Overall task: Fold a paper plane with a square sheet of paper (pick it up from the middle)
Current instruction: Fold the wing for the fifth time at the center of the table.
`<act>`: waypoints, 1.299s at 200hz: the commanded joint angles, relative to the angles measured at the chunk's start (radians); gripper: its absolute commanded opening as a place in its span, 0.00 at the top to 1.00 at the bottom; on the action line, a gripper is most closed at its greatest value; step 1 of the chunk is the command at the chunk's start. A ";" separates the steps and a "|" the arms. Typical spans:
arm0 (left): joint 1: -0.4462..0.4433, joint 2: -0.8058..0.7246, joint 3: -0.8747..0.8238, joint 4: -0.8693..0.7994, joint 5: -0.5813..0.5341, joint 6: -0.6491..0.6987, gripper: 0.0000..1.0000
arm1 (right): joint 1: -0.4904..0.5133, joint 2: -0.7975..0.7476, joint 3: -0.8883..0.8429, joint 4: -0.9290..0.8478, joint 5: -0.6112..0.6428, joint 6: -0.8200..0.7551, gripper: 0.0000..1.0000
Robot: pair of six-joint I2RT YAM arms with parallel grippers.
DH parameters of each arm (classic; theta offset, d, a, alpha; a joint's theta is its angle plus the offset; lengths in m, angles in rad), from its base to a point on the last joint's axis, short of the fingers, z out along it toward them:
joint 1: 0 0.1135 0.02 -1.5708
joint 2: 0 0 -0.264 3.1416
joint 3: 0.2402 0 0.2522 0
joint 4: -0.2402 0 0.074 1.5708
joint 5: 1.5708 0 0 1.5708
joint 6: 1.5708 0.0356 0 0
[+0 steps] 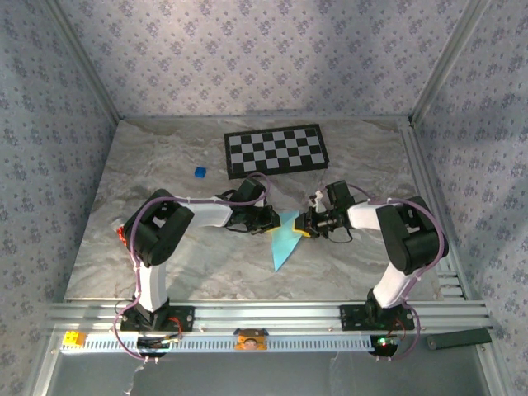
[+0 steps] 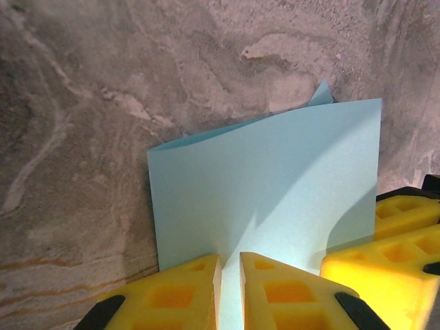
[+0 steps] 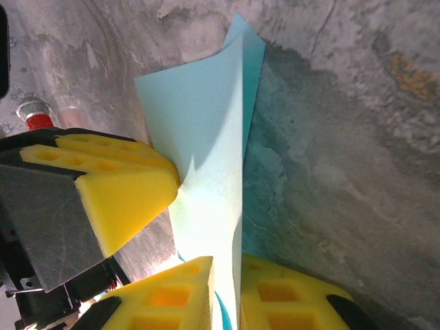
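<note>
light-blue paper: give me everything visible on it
The sheet of paper is thin, plain, matte light blue, folded into layers and tapering to a point toward the arm bases. It stands bowed rather than flat over the marble-look table. The left gripper and right gripper each have yellow jaws pinched on it from opposite sides.

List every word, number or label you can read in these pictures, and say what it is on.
No readable text anywhere.
Light-blue paper: blank.
Checkerboard: squares only, no writing.
Small orange part at the near edge: any marking too small to read.
</note>
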 commanded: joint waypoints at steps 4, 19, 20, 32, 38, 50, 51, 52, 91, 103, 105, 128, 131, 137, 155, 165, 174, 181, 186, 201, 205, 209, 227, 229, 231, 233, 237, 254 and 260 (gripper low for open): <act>-0.004 0.019 -0.008 -0.039 -0.002 0.017 0.84 | -0.011 0.007 0.026 -0.007 -0.029 -0.026 0.88; -0.006 0.012 -0.010 -0.032 -0.004 0.017 0.83 | -0.012 0.002 0.026 -0.008 -0.028 -0.024 0.92; -0.006 0.011 -0.010 -0.031 -0.004 0.017 0.83 | -0.012 0.001 0.026 -0.008 -0.028 -0.023 0.92; -0.005 -0.006 -0.016 -0.024 -0.015 0.017 0.80 | -0.014 -0.003 0.023 -0.006 -0.025 -0.015 0.95; -0.005 -0.017 -0.017 -0.021 -0.026 0.019 0.78 | -0.014 -0.008 0.020 -0.001 -0.022 -0.008 0.97; -0.004 -0.058 -0.026 -0.017 -0.068 0.024 0.73 | -0.016 -0.024 0.009 0.011 -0.005 0.014 0.99; -0.004 -0.063 -0.028 -0.015 -0.072 0.024 0.72 | -0.016 -0.026 0.008 0.011 -0.003 0.022 0.99; -0.004 -0.067 -0.029 -0.015 -0.078 0.024 0.72 | -0.015 -0.028 0.006 0.013 -0.002 0.026 0.99; -0.008 -0.227 -0.059 -0.047 -0.192 0.090 0.56 | -0.019 -0.127 -0.058 0.082 0.116 0.204 1.00; -0.017 -0.259 -0.069 -0.061 -0.212 0.117 0.56 | -0.019 -0.156 -0.079 0.109 0.149 0.266 1.00; -0.019 -0.262 -0.070 -0.064 -0.213 0.122 0.56 | -0.019 -0.160 -0.083 0.112 0.156 0.277 1.00; -0.050 -0.296 -0.085 -0.093 -0.250 0.174 0.58 | -0.019 -0.202 -0.122 0.132 0.218 0.389 1.00; -0.058 -0.299 -0.087 -0.095 -0.255 0.181 0.58 | -0.020 -0.205 -0.124 0.130 0.222 0.399 1.00; -0.070 -0.303 -0.089 -0.102 -0.268 0.196 0.59 | -0.019 -0.206 -0.128 0.135 0.222 0.416 1.00; -0.136 -0.298 -0.072 -0.145 -0.336 0.256 0.59 | -0.015 -0.207 -0.132 0.154 0.210 0.446 1.00; -0.180 -0.287 -0.044 -0.190 -0.393 0.292 0.59 | -0.014 -0.212 -0.131 0.148 0.209 0.451 1.00; -0.220 -0.272 -0.017 -0.231 -0.449 0.321 0.59 | -0.015 -0.215 -0.125 0.138 0.211 0.451 1.00; -0.248 -0.258 0.006 -0.263 -0.493 0.345 0.58 | -0.014 -0.218 -0.121 0.127 0.212 0.447 1.00; -0.272 -0.246 0.024 -0.282 -0.526 0.359 0.58 | -0.015 -0.218 -0.118 0.124 0.211 0.444 1.00; -0.330 -0.207 0.074 -0.336 -0.609 0.400 0.58 | -0.014 -0.220 -0.112 0.116 0.210 0.443 1.00; -0.343 -0.196 0.086 -0.349 -0.630 0.408 0.58 | -0.014 -0.220 -0.113 0.115 0.209 0.444 1.00; -0.355 -0.185 0.098 -0.360 -0.648 0.418 0.58 | -0.014 -0.220 -0.112 0.115 0.208 0.444 1.00; -0.406 -0.136 0.152 -0.406 -0.716 0.457 0.57 | -0.014 -0.220 -0.110 0.114 0.205 0.444 1.00; -0.411 -0.130 0.159 -0.410 -0.725 0.461 0.57 | -0.015 -0.221 -0.111 0.113 0.205 0.445 1.00; -0.417 -0.125 0.166 -0.414 -0.732 0.464 0.57 | -0.014 -0.221 -0.111 0.113 0.206 0.445 1.00; -0.423 -0.119 0.168 -0.420 -0.743 0.466 0.57 | -0.015 -0.221 -0.111 0.113 0.206 0.444 1.00; -0.432 -0.110 0.181 -0.431 -0.759 0.472 0.57 | -0.014 -0.221 -0.110 0.114 0.206 0.445 1.00; -0.461 -0.070 0.222 -0.462 -0.809 0.490 0.57 | -0.015 -0.221 -0.110 0.114 0.207 0.447 1.00; -0.466 -0.057 0.231 -0.473 -0.823 0.488 0.57 | -0.014 -0.221 -0.111 0.114 0.207 0.448 1.00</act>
